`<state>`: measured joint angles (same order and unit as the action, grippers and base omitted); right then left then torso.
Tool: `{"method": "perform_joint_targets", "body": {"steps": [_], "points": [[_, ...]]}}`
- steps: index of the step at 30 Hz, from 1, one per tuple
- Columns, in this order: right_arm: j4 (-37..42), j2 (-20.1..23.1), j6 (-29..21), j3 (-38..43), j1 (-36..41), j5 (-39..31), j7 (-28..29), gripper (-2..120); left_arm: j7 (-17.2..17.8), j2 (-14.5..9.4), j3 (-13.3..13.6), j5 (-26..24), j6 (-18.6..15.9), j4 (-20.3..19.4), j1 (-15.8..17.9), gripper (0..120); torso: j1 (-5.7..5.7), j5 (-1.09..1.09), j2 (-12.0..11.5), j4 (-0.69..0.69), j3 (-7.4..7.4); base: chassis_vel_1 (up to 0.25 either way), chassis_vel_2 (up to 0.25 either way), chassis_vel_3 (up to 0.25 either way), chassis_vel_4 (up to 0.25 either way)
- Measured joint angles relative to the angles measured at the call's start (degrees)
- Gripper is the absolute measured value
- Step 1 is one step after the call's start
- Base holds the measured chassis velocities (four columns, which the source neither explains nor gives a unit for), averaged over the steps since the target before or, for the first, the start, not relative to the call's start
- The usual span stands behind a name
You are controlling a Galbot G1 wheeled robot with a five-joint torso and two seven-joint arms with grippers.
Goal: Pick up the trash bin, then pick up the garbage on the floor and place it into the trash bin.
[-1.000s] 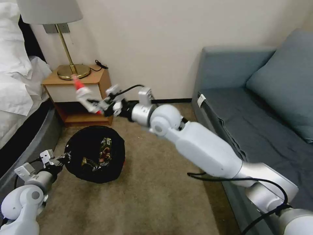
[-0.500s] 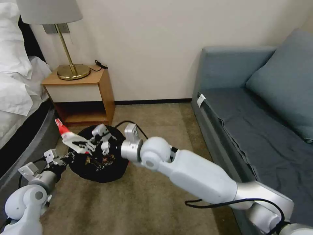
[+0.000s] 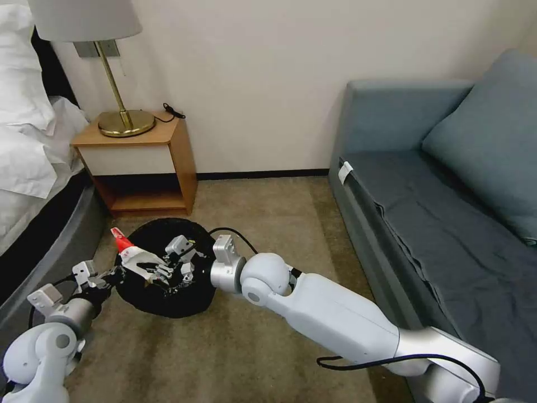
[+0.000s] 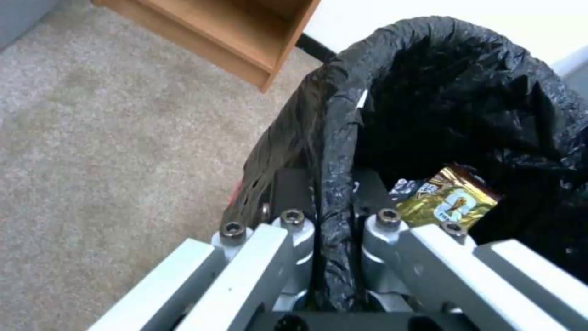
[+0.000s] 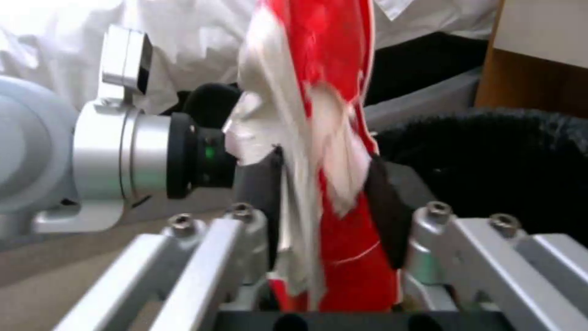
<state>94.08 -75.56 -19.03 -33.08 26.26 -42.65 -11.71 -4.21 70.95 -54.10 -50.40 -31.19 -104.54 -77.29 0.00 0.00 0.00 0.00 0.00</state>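
My right hand (image 3: 159, 267) has swung down from up by the nightstand, and is letting go of the white packet (image 3: 134, 258) right over the trash bin (image 3: 168, 299). My left hand (image 3: 109, 275) pinches the bin's rim.

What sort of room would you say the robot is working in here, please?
Probably a hotel room or bedroom: a bed with white linen, a wooden nightstand carrying a brass lamp, a blue-grey sofa, and carpet.
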Motion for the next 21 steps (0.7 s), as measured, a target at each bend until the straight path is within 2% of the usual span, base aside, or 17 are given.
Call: {"method": "perform_joint_targets", "body": {"steps": [2,4,6,8,12,13,16,21], "points": [[-0.17,0.03,0.08,0.11,0.34,0.59,0.0,43,0.02,0.14,-0.02,-0.05,-0.03,0.02,0.06,4,0.0,0.0,0.0,0.0,0.0,0.0,0.0,0.0,0.0],[-0.27,0.02,0.16,0.23,0.5,0.9,0.01,45,0.04,0.21,-0.02,-0.05,-0.05,0.02,0.06,4,0.0,0.0,0.0,0.0,0.0,0.0,0.0,0.0,0.0],[-0.45,-0.05,0.37,0.51,0.81,1.43,0.0,56,0.18,0.3,-0.02,-0.1,-0.05,0.02,0.05,4,0.0,0.0,0.0,0.0,0.0,0.0,0.0,0.0,0.0],[-0.49,-0.07,0.37,0.58,0.93,1.6,0.0,57,0.22,0.32,-0.02,-0.16,-0.07,0.02,0.03,4,0.0,0.0,0.0,0.0,0.0,0.0,0.0,0.0,0.0],[-0.66,-0.23,1.0,1.43,2.0,3.2,0.36,79,0.35,0.33,-0.06,-0.2,-0.19,0.01,-0.12,4,0.0,0.0,0.0,0.0,0.0,0.0,0.0,0.0,0.0],[-0.66,-0.23,1.0,1.43,2.0,3.2,0.36,79,0.35,0.33,-0.06,-0.2,-0.19,0.01,-0.12,4,0.0,0.0,0.0,0.0,0.0,0.0,0.0,0.0,0.0],[-0.41,-0.38,1.81,2.99,2.7,4.29,1.28,92,0.45,0.28,-0.1,-0.2,-0.28,0.0,-0.21,4,0.0,0.0,0.0,0.0,0.0,0.0,0.0,0.0,0.0],[0.86,-0.19,2.75,5.01,3.05,4.43,2.6,99,0.61,0.2,-0.1,-0.19,-0.55,0.25,-0.33,4,0.0,0.0,0.0,0.0,0.0,0.0,0.0,0.0,0.0]]}}
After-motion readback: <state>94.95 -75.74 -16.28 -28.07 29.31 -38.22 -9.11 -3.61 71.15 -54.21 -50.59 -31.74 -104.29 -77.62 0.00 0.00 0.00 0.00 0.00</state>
